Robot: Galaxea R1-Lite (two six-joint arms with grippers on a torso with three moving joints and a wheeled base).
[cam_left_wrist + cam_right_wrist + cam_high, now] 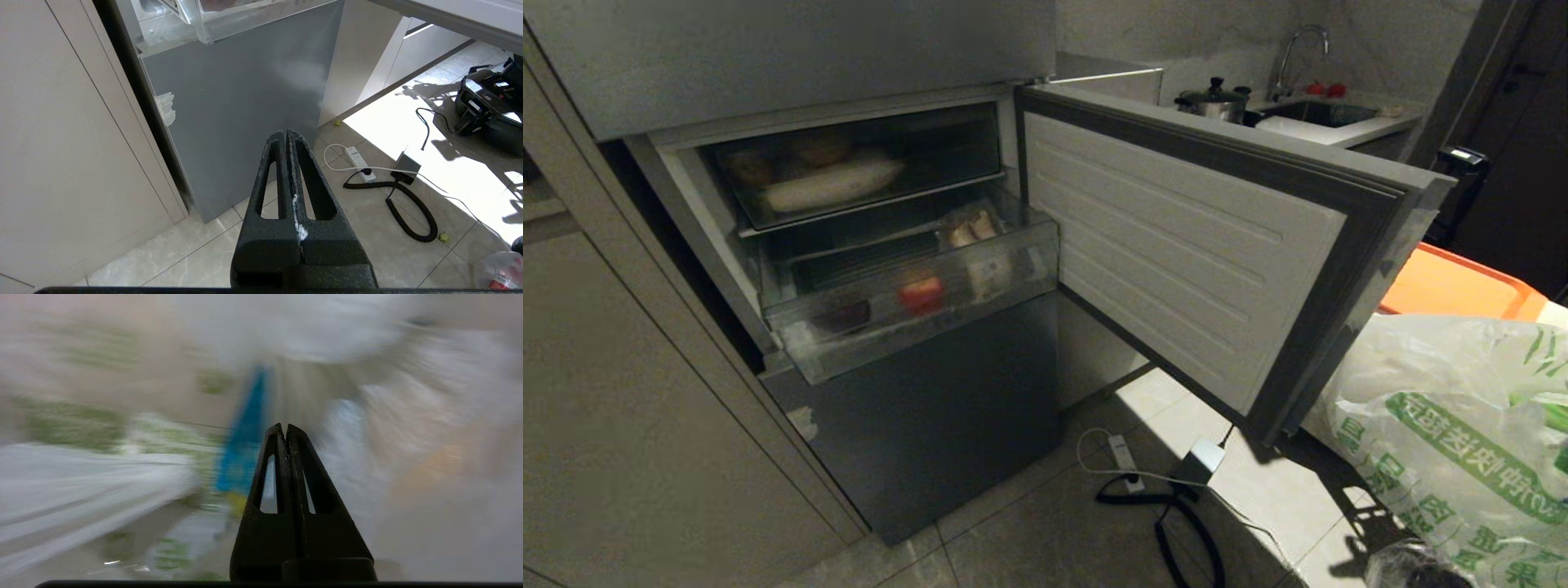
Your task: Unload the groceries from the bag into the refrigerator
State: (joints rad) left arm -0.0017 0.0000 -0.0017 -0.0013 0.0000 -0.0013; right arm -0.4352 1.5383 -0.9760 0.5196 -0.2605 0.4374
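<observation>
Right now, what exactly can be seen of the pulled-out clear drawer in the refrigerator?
The clear drawer is a transparent plastic bin, slid partway out of the open middle compartment of the refrigerator, below a second clear bin holding a long pale item. Inside it lie a red round item, a dark round one, a pale pack and some beige lumps towards the back. Its front wall overhangs the grey door below. No gripper touches it.

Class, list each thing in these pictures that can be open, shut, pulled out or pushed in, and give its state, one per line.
refrigerator door: swung open
lower clear drawer: pulled out, food inside
upper clear drawer: pushed in, food inside
bag: full
left tool: shut, empty
right tool: shut, empty
</observation>
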